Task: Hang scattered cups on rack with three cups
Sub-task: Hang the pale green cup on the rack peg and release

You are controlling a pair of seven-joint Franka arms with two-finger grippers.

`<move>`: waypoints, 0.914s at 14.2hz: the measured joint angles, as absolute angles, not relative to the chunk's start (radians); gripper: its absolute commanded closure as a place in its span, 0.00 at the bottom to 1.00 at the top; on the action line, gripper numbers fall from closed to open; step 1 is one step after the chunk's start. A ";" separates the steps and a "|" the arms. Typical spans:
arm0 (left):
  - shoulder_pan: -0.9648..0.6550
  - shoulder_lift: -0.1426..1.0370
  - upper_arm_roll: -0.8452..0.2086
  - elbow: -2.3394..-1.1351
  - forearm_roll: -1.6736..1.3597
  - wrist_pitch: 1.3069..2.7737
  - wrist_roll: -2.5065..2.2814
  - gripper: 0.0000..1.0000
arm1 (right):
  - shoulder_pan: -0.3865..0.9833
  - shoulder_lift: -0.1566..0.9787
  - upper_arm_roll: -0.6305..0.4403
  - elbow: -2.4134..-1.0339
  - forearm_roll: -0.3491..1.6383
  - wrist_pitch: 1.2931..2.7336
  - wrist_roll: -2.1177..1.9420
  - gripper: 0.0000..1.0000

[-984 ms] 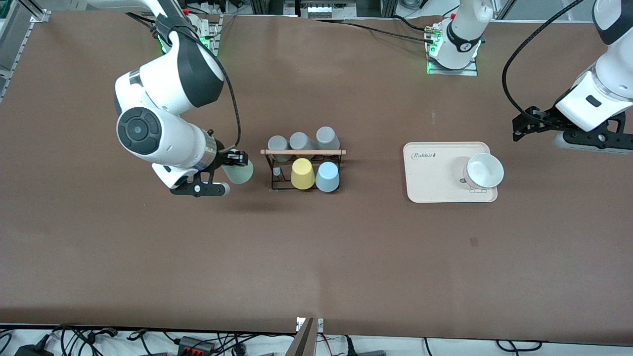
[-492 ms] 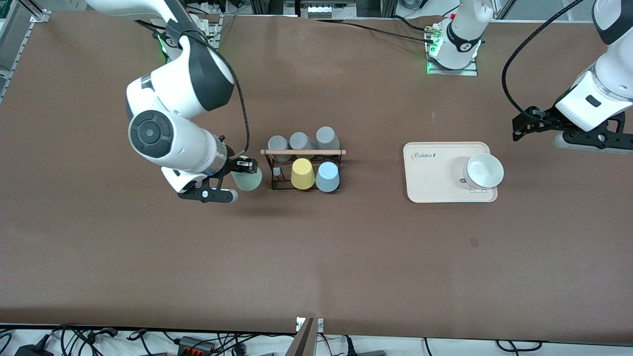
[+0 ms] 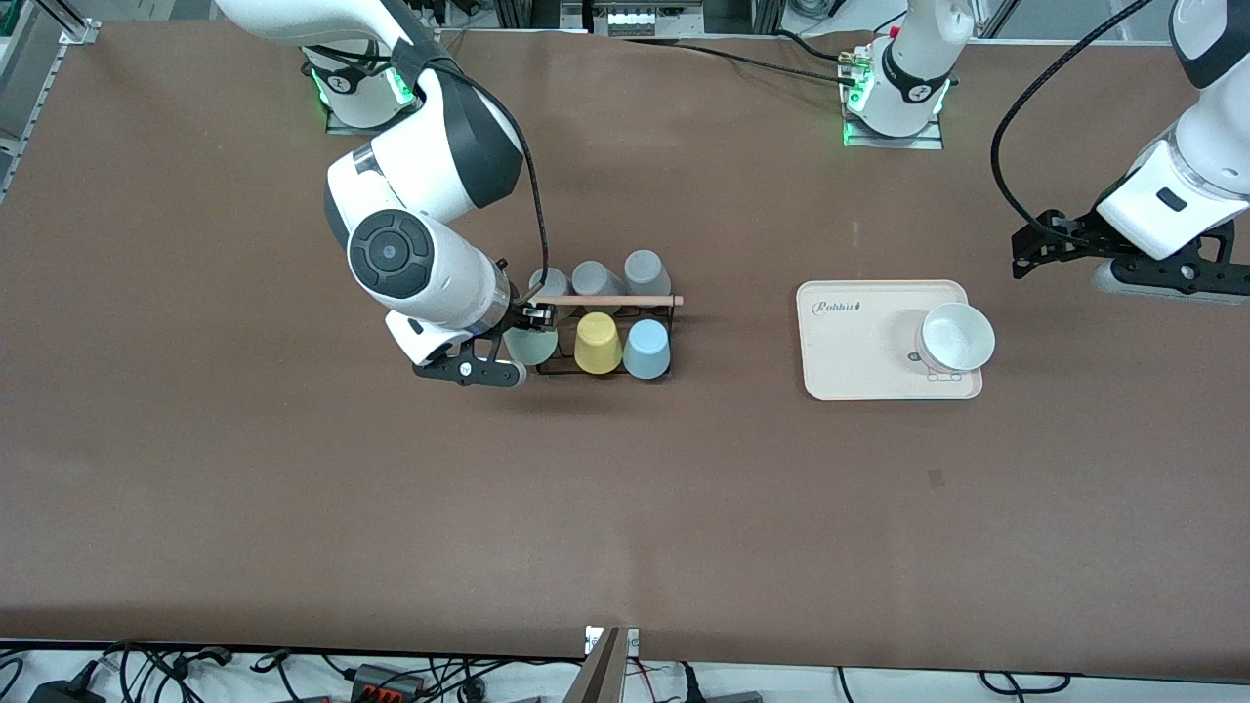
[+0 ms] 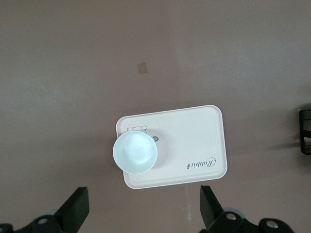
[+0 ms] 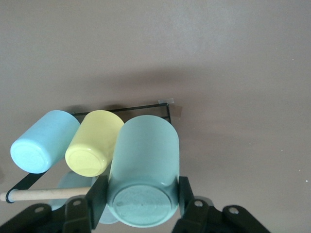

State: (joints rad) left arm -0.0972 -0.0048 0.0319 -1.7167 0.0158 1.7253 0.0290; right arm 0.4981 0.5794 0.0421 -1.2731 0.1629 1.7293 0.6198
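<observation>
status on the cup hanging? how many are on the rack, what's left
Done: the light blue plastic tumbler sits upside down on the black wire rack, beside the yellow tumbler and three grey tumblers. In hand: the right end effector grips the pale mint green plastic tumbler, upside down over the rack's free end. Left: seat and release it. The left end effector waits open above the cream tray.

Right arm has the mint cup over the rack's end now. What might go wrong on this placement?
1. The mint green cup, upside down in the right gripper, sits tight beside the yellow cup; lowering it could knock that one off its peg.
2. The wooden dowel runs close by the gripper fingers; they might snag it and shift the rack.
3. The peg is hidden under the cup, so it may miss.
The left gripper waits over the tray.
</observation>
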 measured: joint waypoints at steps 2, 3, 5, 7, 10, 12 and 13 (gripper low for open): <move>-0.097 -0.005 0.032 -1.717 0.016 1.725 0.029 0.00 | 0.502 0.590 0.042 -1.273 0.163 1.729 0.620 1.00; -0.097 -0.005 0.032 -1.717 0.016 1.725 0.029 0.00 | 0.505 0.597 0.042 -1.273 0.163 1.729 0.620 1.00; -0.097 -0.005 0.032 -1.717 0.016 1.725 0.029 0.00 | 0.514 0.611 0.042 -1.273 0.163 1.729 0.620 1.00; -0.097 -0.005 0.032 -1.717 0.016 1.725 0.029 0.00 | 0.519 0.615 0.042 -1.273 0.163 1.729 0.620 1.00; -0.097 -0.005 0.032 -1.717 0.016 1.725 0.029 0.00 | 0.519 0.624 0.040 -1.273 0.163 1.733 0.622 1.00; -0.097 -0.005 0.032 -1.717 0.016 1.725 0.029 0.00 | 0.519 0.642 0.040 -1.273 0.163 1.774 0.622 1.00; -0.097 -0.005 0.032 -1.717 0.016 1.725 0.029 0.00 | 0.519 0.652 0.040 -1.273 0.163 1.797 0.622 1.00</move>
